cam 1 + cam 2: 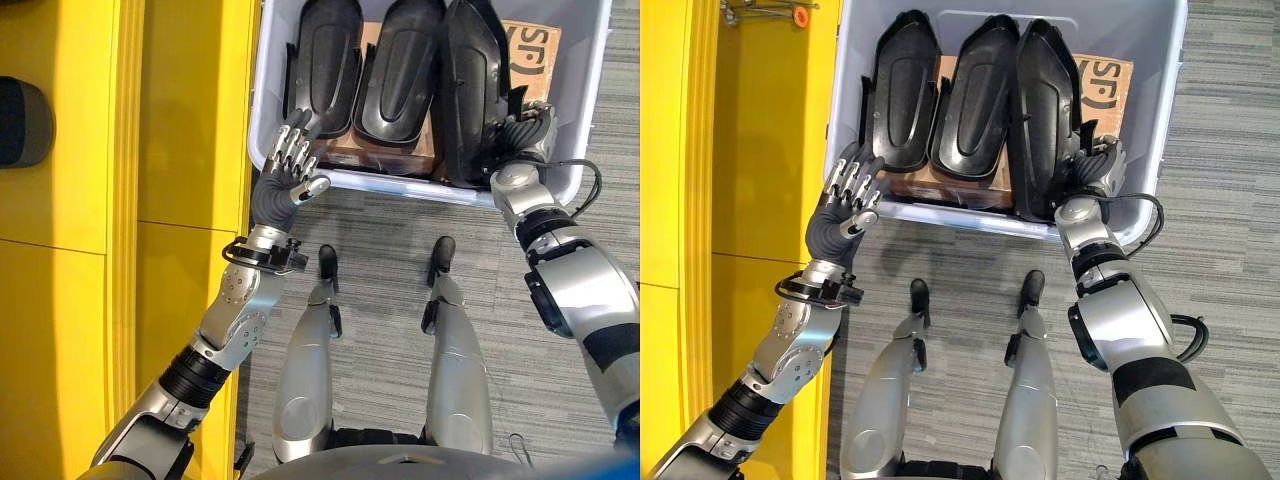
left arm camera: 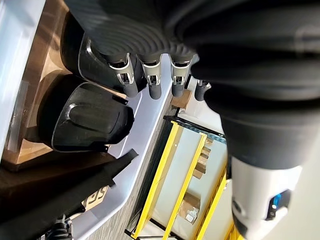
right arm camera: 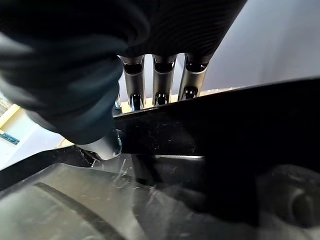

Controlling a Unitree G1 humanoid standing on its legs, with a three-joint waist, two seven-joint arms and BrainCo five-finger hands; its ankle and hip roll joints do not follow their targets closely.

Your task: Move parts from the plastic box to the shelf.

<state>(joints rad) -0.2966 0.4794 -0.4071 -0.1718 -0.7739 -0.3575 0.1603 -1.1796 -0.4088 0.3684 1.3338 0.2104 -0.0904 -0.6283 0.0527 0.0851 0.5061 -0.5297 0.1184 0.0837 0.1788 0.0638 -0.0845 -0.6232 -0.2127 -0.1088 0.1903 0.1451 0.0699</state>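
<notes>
The pale plastic box [image 1: 262, 80] holds three black moulded shell parts standing side by side on a cardboard carton [image 1: 535, 50]: a left part [image 1: 325, 60], a middle part [image 1: 400, 65] and a right part [image 1: 475, 80]. My right hand [image 1: 525, 128] is inside the box at its right end, with thumb and fingers [image 3: 160, 85] pinching the edge of the right black part [image 3: 200, 150]. My left hand [image 1: 290, 165] is open, fingers straight over the box's near left rim [image 2: 150, 115], close to the left part [image 2: 85, 120] without holding it.
The yellow shelf [image 1: 100, 150] runs along my left, right beside the box. A dark rounded object [image 1: 20, 120] lies on it, and small tools [image 1: 760, 12] lie at its far end. Grey carpet [image 1: 400, 220] lies between the box and me.
</notes>
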